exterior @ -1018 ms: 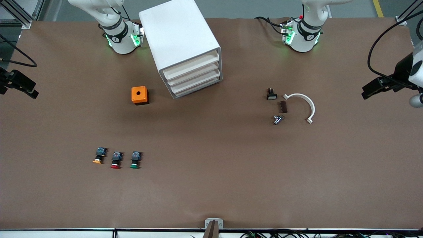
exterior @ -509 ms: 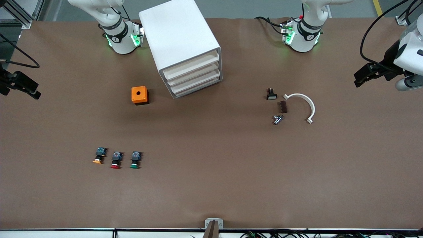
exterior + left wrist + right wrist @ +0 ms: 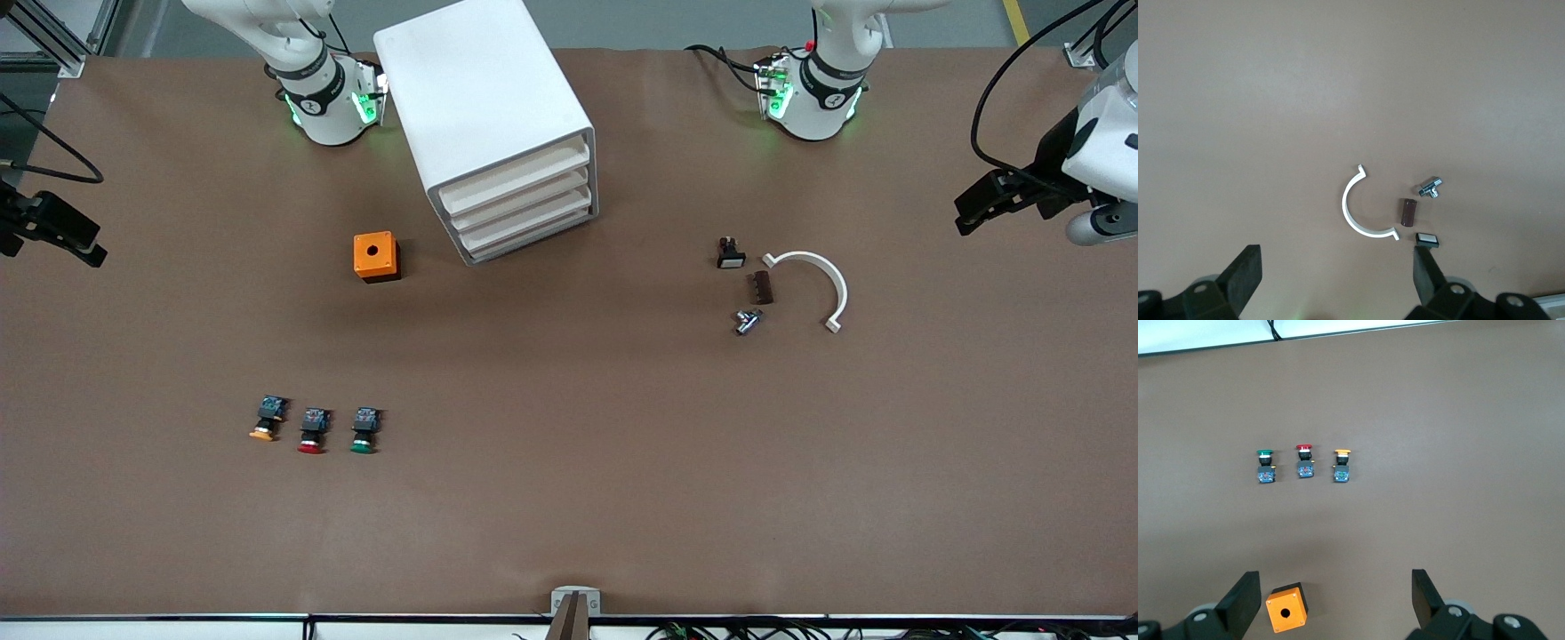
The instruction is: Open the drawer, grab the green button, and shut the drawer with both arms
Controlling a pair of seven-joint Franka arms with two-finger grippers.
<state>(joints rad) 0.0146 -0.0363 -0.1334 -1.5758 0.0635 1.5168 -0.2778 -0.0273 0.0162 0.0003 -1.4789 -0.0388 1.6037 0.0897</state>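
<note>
The white three-drawer cabinet (image 3: 484, 107) stands between the two arm bases. All its drawers are shut, including the drawer (image 3: 526, 218), third from the top. The green-capped button (image 3: 363, 430) (image 3: 1265, 465) lies on the table, nearer to the front camera than the cabinet and toward the right arm's end. My right gripper (image 3: 89, 251) (image 3: 1335, 600) hangs open and empty high over the right arm's end. My left gripper (image 3: 969, 213) (image 3: 1336, 277) hangs open and empty high over the left arm's end.
A red-capped button (image 3: 311, 431) and a yellow-capped one (image 3: 267, 420) lie beside the green one. An orange box (image 3: 376, 256) (image 3: 1286, 608) sits near the cabinet. A white arc (image 3: 813, 284), brown piece (image 3: 762, 287), metal fitting (image 3: 747, 321) and small black switch (image 3: 730, 254) lie toward the left arm's end.
My left gripper has shifted a little toward the bases' edge of the table and slightly inward. The right gripper has barely moved. Nothing on the table has moved.
</note>
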